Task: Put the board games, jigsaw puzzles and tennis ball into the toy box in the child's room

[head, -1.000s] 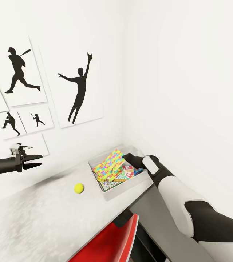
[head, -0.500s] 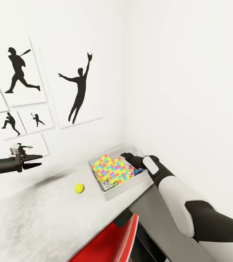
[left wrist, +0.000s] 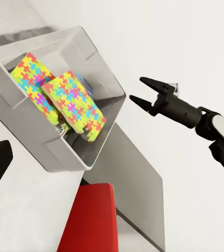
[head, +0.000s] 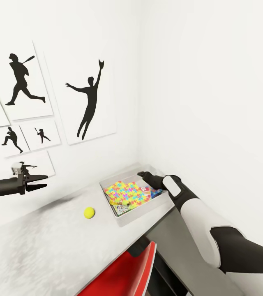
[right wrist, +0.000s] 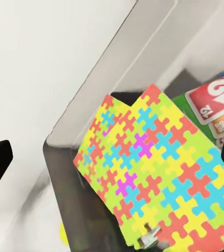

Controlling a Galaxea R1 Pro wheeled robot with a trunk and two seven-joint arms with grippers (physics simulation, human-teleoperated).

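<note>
The tennis ball (head: 89, 212) lies on the table (head: 45, 246) just beside the toy box (head: 129, 220). The right gripper (head: 141, 176), fingers spread and empty, hovers over the box, nearer the ball. The left gripper (head: 41, 181), also spread, hangs well apart.

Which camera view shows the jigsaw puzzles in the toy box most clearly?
The right wrist view is best: the jigsaw puzzles appear close, with single pieces distinct, overlapping above the card game box. The left wrist view shows both squares whole inside the toy box, but smaller. The head view shows them small and distant.
</note>
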